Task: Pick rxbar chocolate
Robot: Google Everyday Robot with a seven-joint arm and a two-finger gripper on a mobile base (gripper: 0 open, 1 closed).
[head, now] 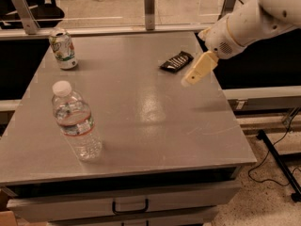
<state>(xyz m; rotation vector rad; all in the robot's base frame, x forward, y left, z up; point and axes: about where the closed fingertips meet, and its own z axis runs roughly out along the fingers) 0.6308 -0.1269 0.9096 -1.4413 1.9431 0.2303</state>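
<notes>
The rxbar chocolate is a small flat black bar with white lettering. It lies on the grey table near the far right. My gripper hangs above the table's right side, just in front of and to the right of the bar, not touching it. Its cream-coloured fingers point down and to the left. The white arm reaches in from the upper right.
A clear water bottle stands upright at the front left of the table. A drink can stands at the far left corner. Metal posts and a rail run behind the table. A black cable lies on the floor at right.
</notes>
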